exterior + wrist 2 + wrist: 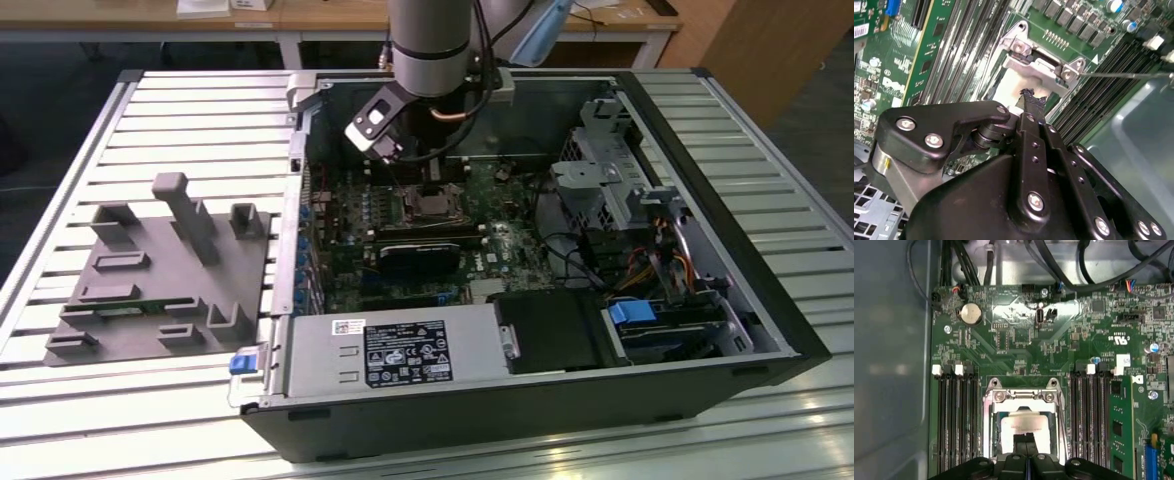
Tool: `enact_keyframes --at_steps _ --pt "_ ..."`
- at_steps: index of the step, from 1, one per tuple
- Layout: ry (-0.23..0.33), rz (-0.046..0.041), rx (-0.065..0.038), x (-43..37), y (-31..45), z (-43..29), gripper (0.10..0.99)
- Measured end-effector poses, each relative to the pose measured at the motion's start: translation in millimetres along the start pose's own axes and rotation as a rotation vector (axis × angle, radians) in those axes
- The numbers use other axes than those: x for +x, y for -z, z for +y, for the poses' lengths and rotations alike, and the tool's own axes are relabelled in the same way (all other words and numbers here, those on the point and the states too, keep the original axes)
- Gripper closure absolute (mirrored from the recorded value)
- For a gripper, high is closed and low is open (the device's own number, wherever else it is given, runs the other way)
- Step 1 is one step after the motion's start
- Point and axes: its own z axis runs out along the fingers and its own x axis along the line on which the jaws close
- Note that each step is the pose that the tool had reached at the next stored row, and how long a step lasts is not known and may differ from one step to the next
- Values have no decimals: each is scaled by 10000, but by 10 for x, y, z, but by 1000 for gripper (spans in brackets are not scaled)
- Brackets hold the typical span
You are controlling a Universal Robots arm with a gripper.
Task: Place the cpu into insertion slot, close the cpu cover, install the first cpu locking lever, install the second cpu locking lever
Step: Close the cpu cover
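Table [160,110]: slatted metal, under everything in the exterior view.
Computer case [534,420]: lies open on its side, from centre to 3 o'clock in the exterior view.
Arm [434,45]: comes in from 12 o'clock and reaches down into the case.
Tray [147,290]: grey, with upright posts, at 9 o'clock of the case, just beside its wall.
Power box [400,350]: grey with a label, at 6 o'clock inside the case.
Board [1014,340]: green, flat on the case floor.
Gripper [1028,440]: black fingers close together with a thin slit between; tips sit over the chip, and I cannot tell whether they touch it.
Socket [424,203]: on the board, a little toward 12 o'clock from the case's middle, right below the gripper.
Cover [1021,399]: silver frame, appears to lie down around the chip.
Chip [1019,422]: pale square face, flat in the socket, seen through the cover's window.
Lever [1124,75]: thin rod running from the cover's corner out across the memory slots.
Coin battery [970,314]: round, well apart from the socket.
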Motion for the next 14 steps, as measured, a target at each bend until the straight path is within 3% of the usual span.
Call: enact_keyframes --at_steps 10,14 --pt "22 0 5 -2 -30 -13 980" --pt "592 35 27 -2 -32 -14 980"
